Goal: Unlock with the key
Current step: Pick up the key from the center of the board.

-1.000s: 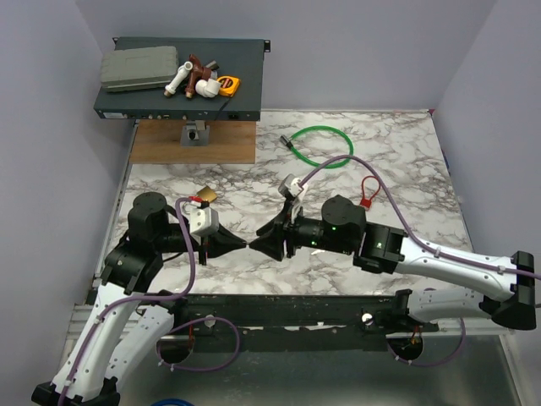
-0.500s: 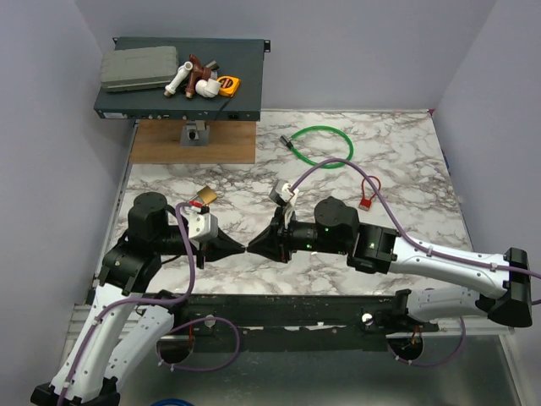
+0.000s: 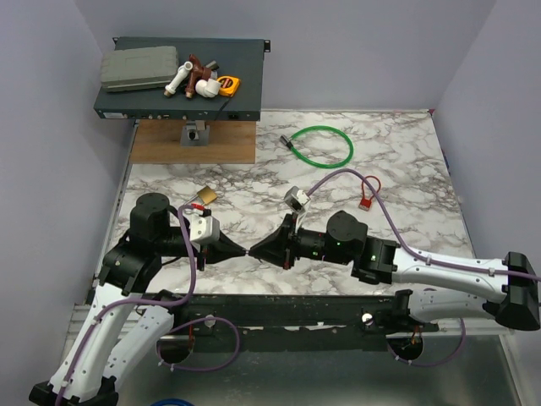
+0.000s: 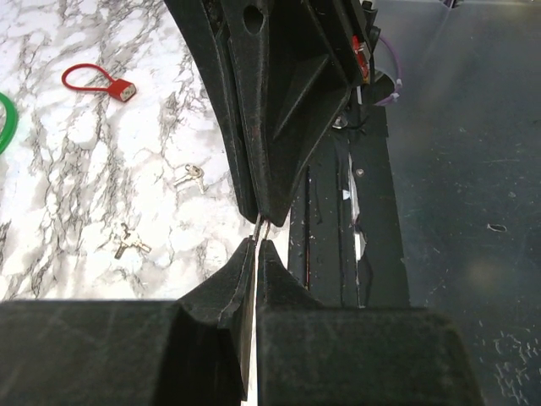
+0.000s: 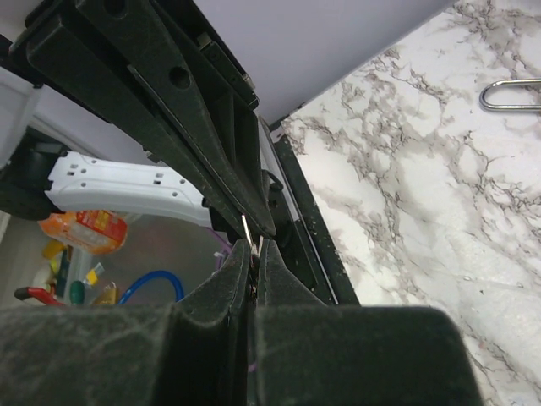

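Between 2 pairs of fingers [image 4: 226,289], key [image 4: 262,225]

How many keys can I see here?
3. One loose key and a second loose key lie on the marble table; the held key is pinched between both arms' jaws. More may hide beneath.

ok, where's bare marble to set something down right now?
Free: the right strip between the red wire loop and the marble table's right edge; also mid-table between the brass padlock and the green cable ring. Crowded: near centre, where left pincer and right pincer pinch the small silvery key tip to tip.
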Motion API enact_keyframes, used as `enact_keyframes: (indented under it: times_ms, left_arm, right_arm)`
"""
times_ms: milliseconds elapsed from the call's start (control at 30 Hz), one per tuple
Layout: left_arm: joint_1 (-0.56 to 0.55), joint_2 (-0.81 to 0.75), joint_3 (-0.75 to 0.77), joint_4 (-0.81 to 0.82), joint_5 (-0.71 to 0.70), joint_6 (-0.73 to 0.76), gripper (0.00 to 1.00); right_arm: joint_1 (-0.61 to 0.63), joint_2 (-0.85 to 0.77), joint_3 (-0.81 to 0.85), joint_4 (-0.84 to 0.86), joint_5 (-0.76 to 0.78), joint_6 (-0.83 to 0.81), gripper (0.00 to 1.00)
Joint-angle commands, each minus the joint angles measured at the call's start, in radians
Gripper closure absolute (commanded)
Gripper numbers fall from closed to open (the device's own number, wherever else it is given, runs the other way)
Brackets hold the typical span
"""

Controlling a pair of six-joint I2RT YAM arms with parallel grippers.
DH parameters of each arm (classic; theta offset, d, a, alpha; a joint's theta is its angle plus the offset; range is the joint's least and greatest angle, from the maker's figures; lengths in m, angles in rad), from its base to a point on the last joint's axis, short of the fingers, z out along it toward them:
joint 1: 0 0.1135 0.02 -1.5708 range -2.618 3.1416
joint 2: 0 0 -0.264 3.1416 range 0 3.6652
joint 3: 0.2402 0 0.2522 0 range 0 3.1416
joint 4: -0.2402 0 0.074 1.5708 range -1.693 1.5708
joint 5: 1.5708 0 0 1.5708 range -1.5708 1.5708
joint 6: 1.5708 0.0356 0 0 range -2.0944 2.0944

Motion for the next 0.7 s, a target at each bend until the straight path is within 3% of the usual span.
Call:
enact_keyframes:
  times_ms: [0,400,500,600,667]
  left_arm:
    - [-0.006,-0.013,0.011,0.021,0.032,-0.01,1.0]
    - [-0.007,-0.026,-0.02,0.152,0.022,-0.17,0.99]
    - [-0.007,-0.019,-0.019,0.133,-0.004,-0.134,0.71]
    - [-0.006,-0.016,-0.024,0.126,-0.027,-0.108,0.6]
    - [-0.006,-0.015,-0.026,0.134,-0.02,-0.114,0.58]
  right_arm:
    - [-0.007,-0.045,-0.068,0.119,0.105,0.082,0.99]
    - [-0.005,-0.066,-0.12,0.204,0.105,0.097,0.99]
    - [-0.005,-0.066,-0.113,0.203,0.096,0.091,0.99]
    - [-0.006,-0.069,-0.109,0.203,0.086,0.086,0.99]
    - [-0.006,-0.069,-0.105,0.203,0.082,0.084,0.99]
